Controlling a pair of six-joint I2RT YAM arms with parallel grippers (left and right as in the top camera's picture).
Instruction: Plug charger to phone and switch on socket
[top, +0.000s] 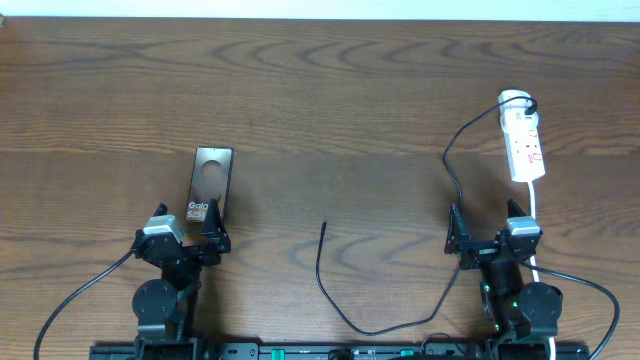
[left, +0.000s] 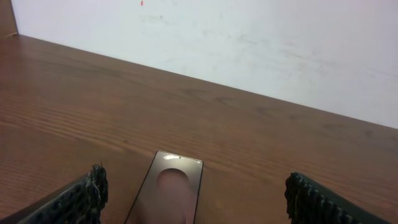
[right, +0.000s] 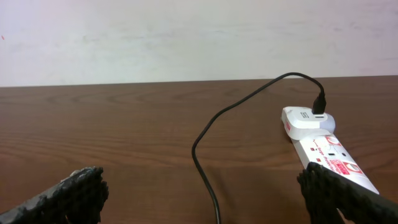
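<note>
The phone (top: 210, 181) lies flat left of centre, brownish screen up; it also shows in the left wrist view (left: 169, 190), between the fingers. My left gripper (top: 187, 222) is open at the phone's near end, empty. The charger cable (top: 455, 180) runs from a white adapter at the far end of the socket (top: 523, 143), past my right gripper, loops along the front edge and ends in a free plug tip (top: 324, 227) on the table. The socket and cable show in the right wrist view (right: 329, 152) (right: 205, 155). My right gripper (top: 487, 233) is open and empty, just before the socket.
A white cord (top: 533, 215) runs from the socket toward the right arm's base. Thick black base cables (top: 70, 300) trail at the front corners. A white wall (left: 249, 37) stands behind the table's far edge.
</note>
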